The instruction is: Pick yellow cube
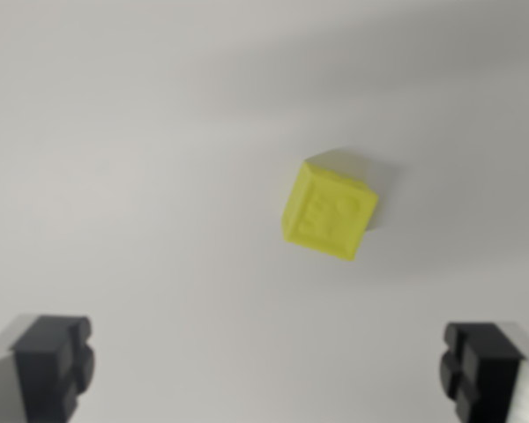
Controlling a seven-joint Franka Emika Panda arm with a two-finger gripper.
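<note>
Pale grey tabletop (141,176), bare, slightly blurred. Nearest: my pincer (269,370), fingers spread wide, holding nothing (one black pad at each lower corner). Farther: yellow cube (328,210), resting tilted, toward the wrist view's right of centre, well apart from both pads. Step: approach. Next, by my judgement: centre over it, descend, close.

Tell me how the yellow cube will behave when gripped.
The yellow cube looks rigid, with flat faces, so it should sit still rather than roll. It lies turned relative to the open gripper, so it may twist as the fingers close.
</note>
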